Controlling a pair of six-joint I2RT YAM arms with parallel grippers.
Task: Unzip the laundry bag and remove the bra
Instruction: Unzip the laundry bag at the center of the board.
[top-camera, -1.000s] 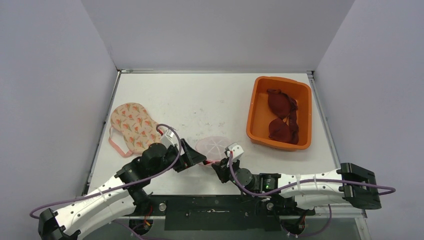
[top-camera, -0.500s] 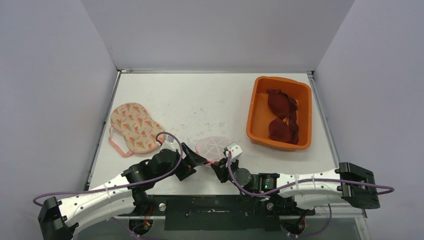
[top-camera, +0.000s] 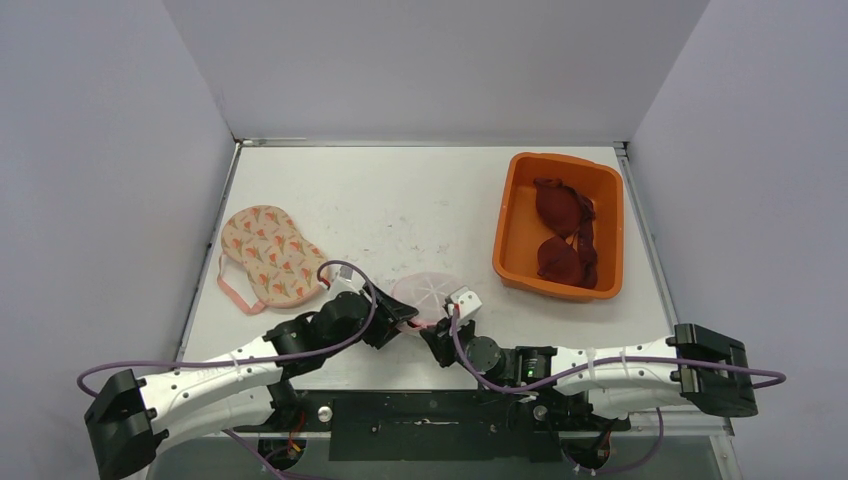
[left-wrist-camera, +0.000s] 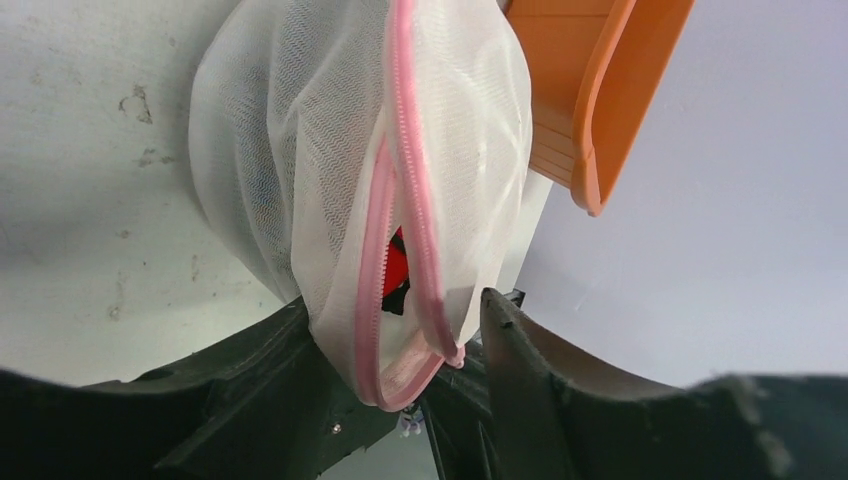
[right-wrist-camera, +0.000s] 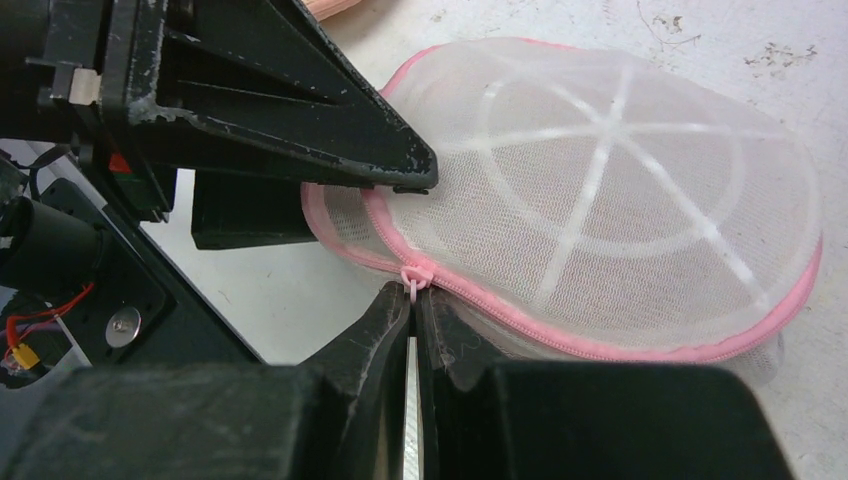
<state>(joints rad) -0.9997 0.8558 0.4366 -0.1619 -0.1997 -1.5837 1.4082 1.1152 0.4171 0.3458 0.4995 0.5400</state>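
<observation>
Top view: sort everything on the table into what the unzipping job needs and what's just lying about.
For the job: laundry bag; zipper pull; right gripper pinching it; left gripper straddling the bag's end.
Lying about: floral bra; orange bin; dark red bra inside it.

No words, numbers, brand names or signs can be read in any of the views.
</observation>
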